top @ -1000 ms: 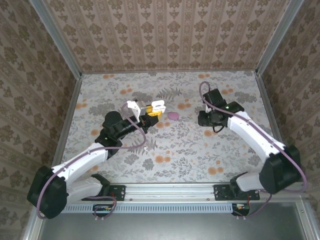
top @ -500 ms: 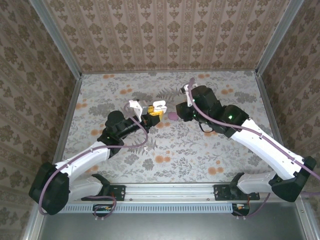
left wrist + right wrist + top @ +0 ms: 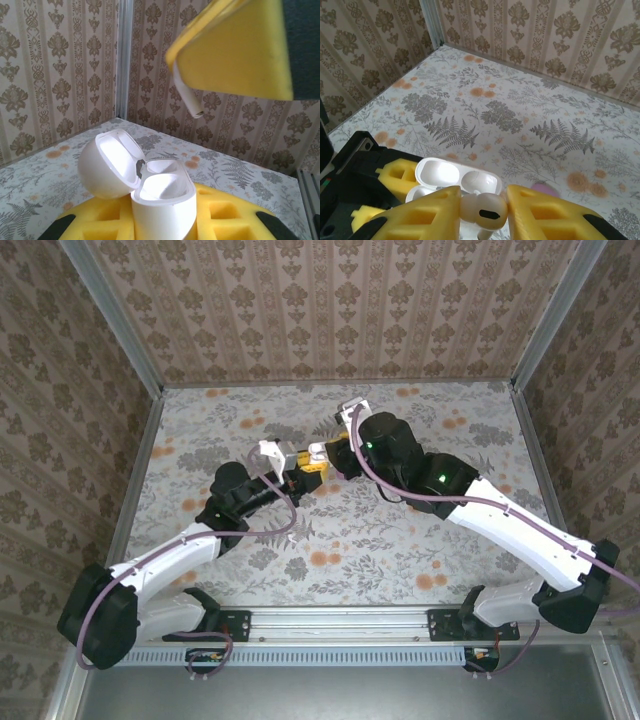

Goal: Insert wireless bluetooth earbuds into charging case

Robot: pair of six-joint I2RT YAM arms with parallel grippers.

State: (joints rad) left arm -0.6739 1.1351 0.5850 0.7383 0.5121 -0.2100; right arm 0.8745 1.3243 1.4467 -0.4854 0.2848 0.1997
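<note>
The white charging case [image 3: 162,205] stands upright with its lid [image 3: 107,165] swung open to the left. My left gripper [image 3: 162,225] is shut on its body between yellow foam pads. From above, the case [image 3: 318,451] sits at the tip of the left gripper [image 3: 303,466], left of the table's centre. A white earbud [image 3: 482,210] is pinched between the yellow pads of my right gripper [image 3: 482,214], which is shut on it. This gripper hangs just above the open case [image 3: 456,177]. In the left wrist view the earbud's stem [image 3: 189,99] pokes out under a right pad [image 3: 235,50].
A small pink oval thing [image 3: 546,190] lies on the patterned table just right of the case. The right gripper [image 3: 336,454] and its arm [image 3: 430,480] reach in from the right, close to the left gripper. Papered walls enclose the table.
The right arm has swung left from the right-middle of the table until its gripper hangs over the open case. The left arm and the case have stayed put.
</note>
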